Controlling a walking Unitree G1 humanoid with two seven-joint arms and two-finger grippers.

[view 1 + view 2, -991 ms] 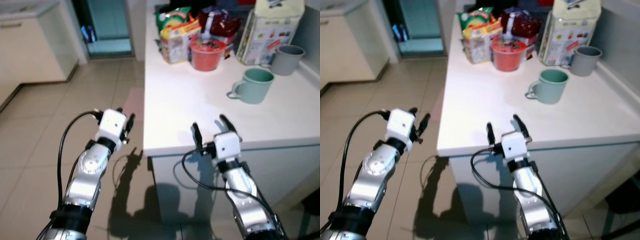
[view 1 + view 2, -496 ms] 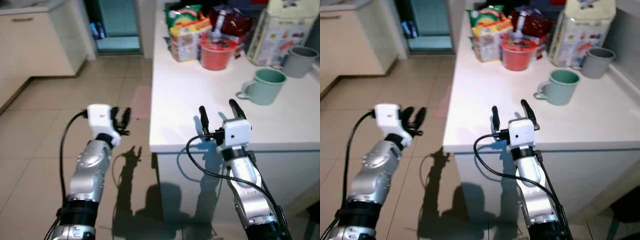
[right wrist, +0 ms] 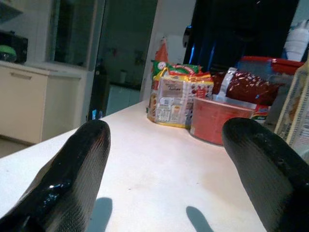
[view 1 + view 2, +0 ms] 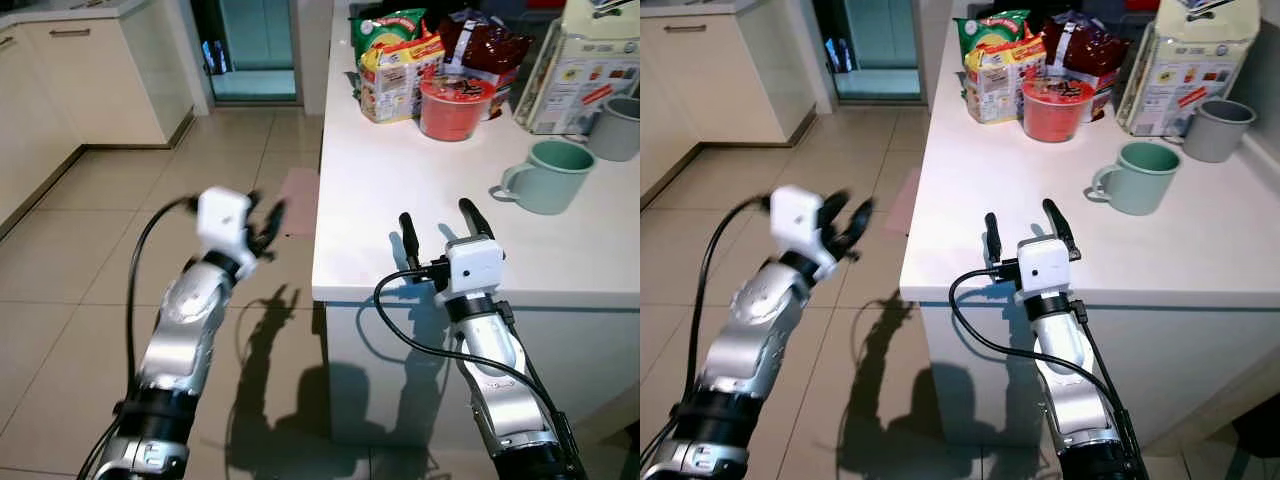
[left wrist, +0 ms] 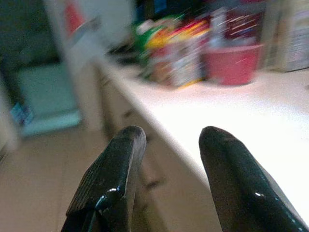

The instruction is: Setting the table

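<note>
- My right pincer hovers just over the near edge of the white bench, fingers spread wide, holding nothing.
- My left pincer is out over the floor tiles beside the bench's corner, blurred in the head views; its wrist view shows the fingers parted a little, with nothing between them.
- The things I judge I need for the table sit ahead: a green mug toward the right, a grey cup behind it, and a red bowl among the snack packets at the far end.
- Risks as I see them: the mug is a short reach from my right pincer, but a poor hold on its rim could tip it.
- My left arm, swinging in, could clip the bench corner.
- A reach for the bowl could knock over the crowded packets.
</note>
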